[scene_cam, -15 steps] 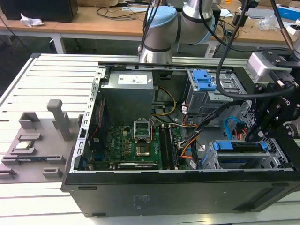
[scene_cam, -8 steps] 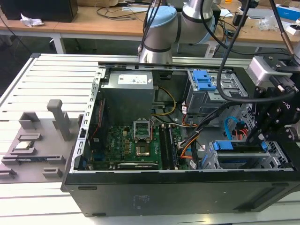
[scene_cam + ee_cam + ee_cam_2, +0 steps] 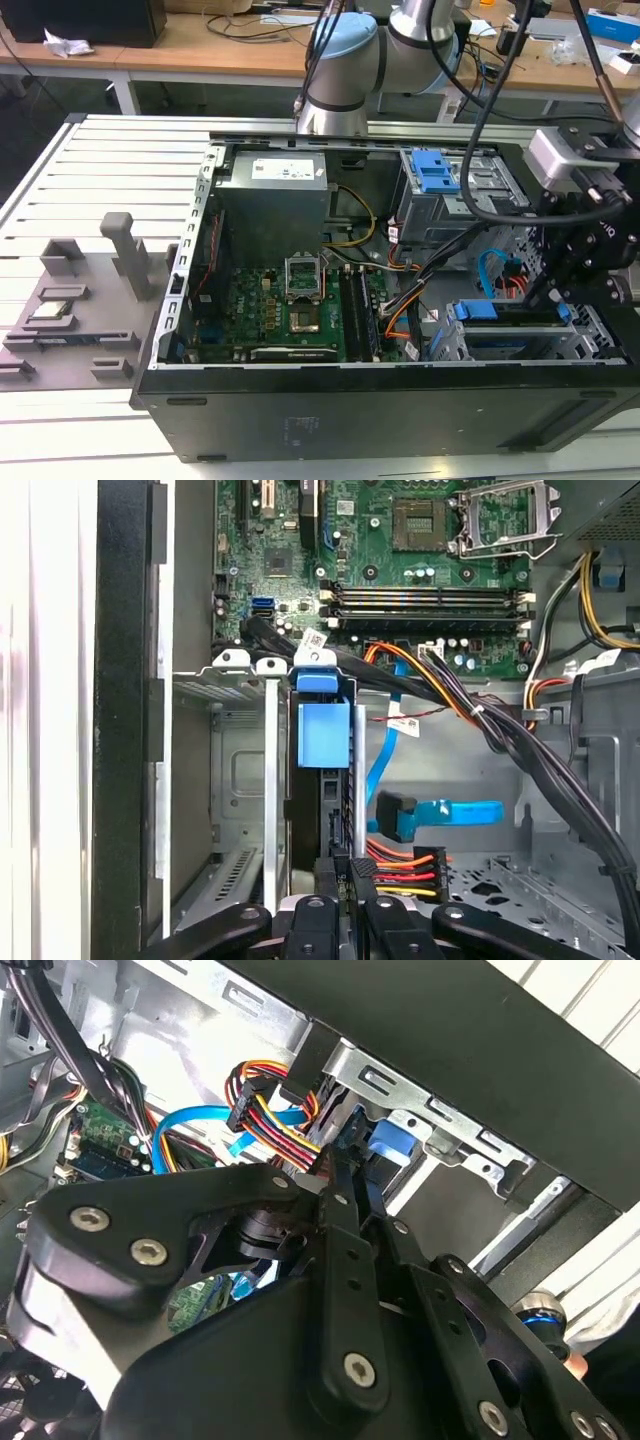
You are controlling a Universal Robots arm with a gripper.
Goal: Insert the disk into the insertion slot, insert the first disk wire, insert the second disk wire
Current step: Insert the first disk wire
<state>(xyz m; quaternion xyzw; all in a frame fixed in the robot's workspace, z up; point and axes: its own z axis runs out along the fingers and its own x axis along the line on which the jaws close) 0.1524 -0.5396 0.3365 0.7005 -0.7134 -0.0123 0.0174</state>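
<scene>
The disk (image 3: pixel 320 815) is found already seated in the insertion slot (image 3: pixel 272 780). In the exterior view the bay is placed at approx. 3 o'clock from the motherboard (image 3: pixel 290 310), w/ the taller grey cage (image 3: pixel 440 190) at 11 o'clock from the bay. The disk is held on edge between the slot's silver rails, presumably so that its socket end is turned toward the open interior, where wires can be reached.

The gripper (image 3: pixel 348 868) is seen clenched at that end. The red, orange and yellow strands of the first disk wire (image 3: pixel 400 865) are ended right at its tips, so the plug is judged to be pinched and pressed toward the disk (the plug body itself is hidden by the jaws). The second disk wire (image 3: pixel 435 813), a flat blue cable w/ an angled black plug, is left lying loose just beside the disk, unplugged, prob. so that the approach is not blocked.

As for looks, in the first wrist view the disk is presented edge-on as a thin dark slab capped by a bright blue carrier tab. Its flat face cannot be made out.
</scene>
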